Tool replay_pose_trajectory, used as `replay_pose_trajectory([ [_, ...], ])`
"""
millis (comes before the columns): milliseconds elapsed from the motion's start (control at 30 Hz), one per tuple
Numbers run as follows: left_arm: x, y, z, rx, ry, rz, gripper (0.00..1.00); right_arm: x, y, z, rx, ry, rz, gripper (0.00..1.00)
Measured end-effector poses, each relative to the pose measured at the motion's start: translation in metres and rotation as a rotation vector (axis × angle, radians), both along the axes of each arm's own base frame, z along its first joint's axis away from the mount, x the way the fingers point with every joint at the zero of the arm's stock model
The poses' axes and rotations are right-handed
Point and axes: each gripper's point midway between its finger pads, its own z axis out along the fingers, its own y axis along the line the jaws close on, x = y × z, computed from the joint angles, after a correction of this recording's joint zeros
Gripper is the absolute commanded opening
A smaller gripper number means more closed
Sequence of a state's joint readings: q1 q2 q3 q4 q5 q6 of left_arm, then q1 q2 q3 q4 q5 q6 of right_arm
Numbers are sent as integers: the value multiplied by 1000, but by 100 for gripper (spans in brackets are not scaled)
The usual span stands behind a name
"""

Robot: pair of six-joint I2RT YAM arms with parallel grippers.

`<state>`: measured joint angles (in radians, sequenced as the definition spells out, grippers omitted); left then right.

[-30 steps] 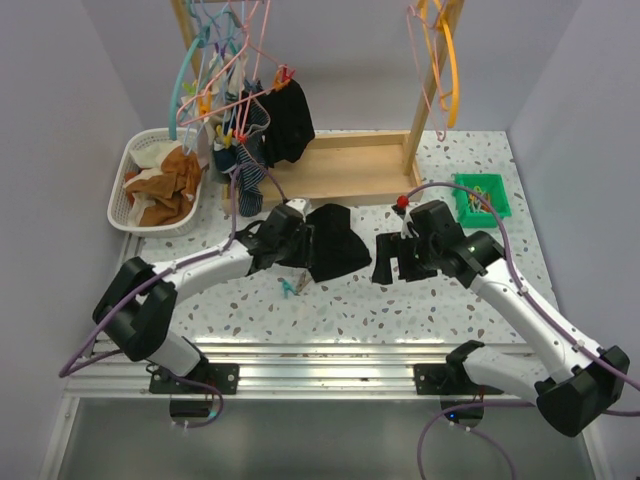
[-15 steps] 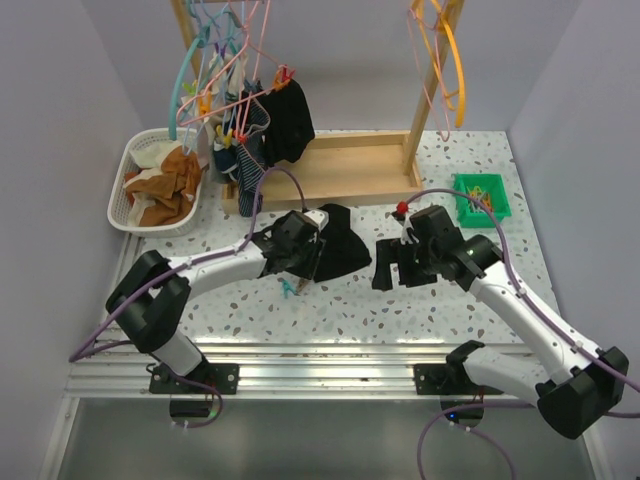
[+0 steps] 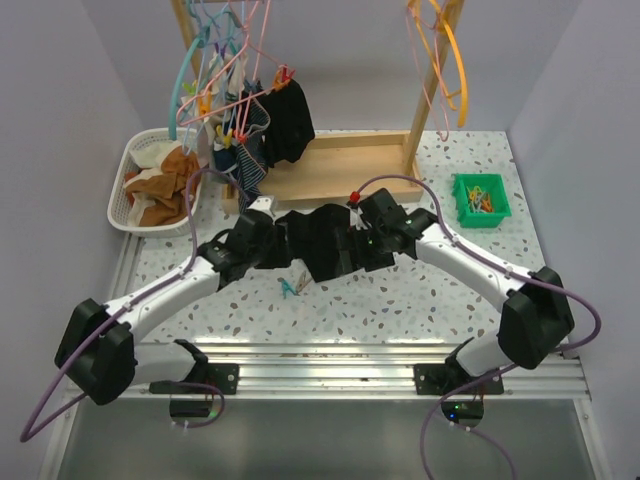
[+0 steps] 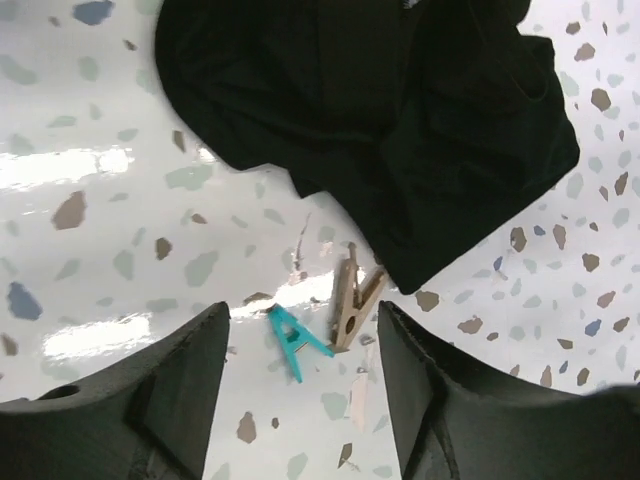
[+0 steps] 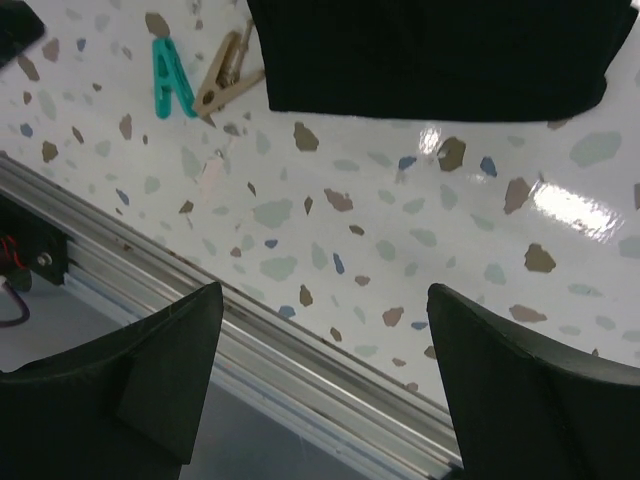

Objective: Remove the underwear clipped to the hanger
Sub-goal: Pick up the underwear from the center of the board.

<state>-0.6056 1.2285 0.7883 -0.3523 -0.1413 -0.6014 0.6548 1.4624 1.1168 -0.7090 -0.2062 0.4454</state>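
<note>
One black underwear (image 3: 322, 243) lies crumpled on the speckled table between both grippers; it also fills the top of the left wrist view (image 4: 380, 120) and the right wrist view (image 5: 430, 60). My left gripper (image 3: 272, 242) sits at its left edge, open, with only bare table and two pegs between the fingers (image 4: 170, 400). My right gripper (image 3: 358, 248) is at its right edge, open and holding nothing (image 5: 325, 292). Another black underwear (image 3: 289, 120) hangs clipped to a pink hanger (image 3: 250, 95) on the rack.
A teal peg (image 4: 295, 340) and a wooden peg (image 4: 352, 305) lie just in front of the cloth. A white basket (image 3: 128, 165) with orange-brown cloth stands at the back left, a green bin (image 3: 481, 195) of pegs at the right. The wooden rack base (image 3: 340, 165) is behind.
My left gripper has let go of the underwear on the table and drawn back to the left, opening wider. My right arm has swung left to the cloth's right edge.
</note>
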Motion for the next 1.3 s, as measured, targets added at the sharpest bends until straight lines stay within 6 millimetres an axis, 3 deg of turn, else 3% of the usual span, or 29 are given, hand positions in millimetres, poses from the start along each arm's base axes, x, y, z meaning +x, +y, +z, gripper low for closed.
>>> replay_pose_trajectory([
  [200,15,-44,-22,13,22,-137,75,16,0,15,3,-83,-29,88],
  [367,52,-96,-28,31,-22,-233,79,-4,-20,21,3,-108,-59,89],
  [467,78,-115,-28,38,-66,-252,80,-24,-37,25,6,-113,-86,89],
  [633,111,-130,-46,97,-91,-253,79,-40,-57,37,2,-140,-131,90],
  [800,113,-122,-84,182,-47,-253,77,-48,-70,45,-7,-159,-157,91],
  [867,115,-123,-84,186,-55,-250,73,-50,-72,45,-11,-153,-162,91],
  [900,115,-123,-85,189,-57,-248,71,-51,-73,44,-15,-149,-164,90],
  [967,116,-123,-85,192,-62,-242,54,-52,-74,43,-22,-144,-169,90],
  [1000,116,-122,-86,196,-63,-243,41,-52,-75,43,-26,-144,-171,89],
  [1033,117,-122,-86,198,-64,-241,11,-52,-75,43,-26,-143,-174,89],
  [1067,117,-122,-87,196,-64,-238,0,-52,-76,43,-28,-145,-176,89],
  [1200,116,-122,-87,179,-71,-231,0,-52,-76,43,-30,-146,-177,89],
  [1300,102,-112,-83,165,-65,-215,0,-51,-76,41,-34,-143,-174,88],
])
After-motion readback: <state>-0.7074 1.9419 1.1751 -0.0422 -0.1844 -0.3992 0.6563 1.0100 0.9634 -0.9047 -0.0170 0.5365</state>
